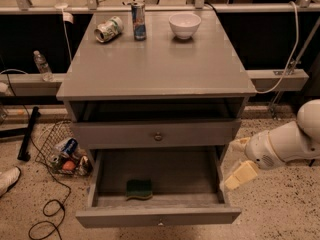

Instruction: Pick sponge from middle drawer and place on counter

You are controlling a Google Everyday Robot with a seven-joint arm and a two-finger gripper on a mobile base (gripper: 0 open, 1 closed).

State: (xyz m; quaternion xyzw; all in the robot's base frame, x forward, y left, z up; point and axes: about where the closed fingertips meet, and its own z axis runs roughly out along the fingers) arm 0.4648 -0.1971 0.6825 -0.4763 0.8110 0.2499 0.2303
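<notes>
Approach step: gripper beside middle drawer, fingers wide, empty. Sponge well left of them. Next: swing in over it.

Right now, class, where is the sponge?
In the camera view, the sponge lies in the open middle drawer, near its front, left of centre; the pincer hovers outside the drawer's right side.

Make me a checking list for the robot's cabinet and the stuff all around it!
Surface: grey counter, things only along its far edge.
Job's things: sponge lies near the front of the open middle drawer.
Clutter: tipped can, upright can, white bowl.
Tool: tool outside the drawer, at its right side.
Cables: black cable on the floor; white cable hanging.
Surroundings: wire basket on the floor, water bottle on a ledge.
</notes>
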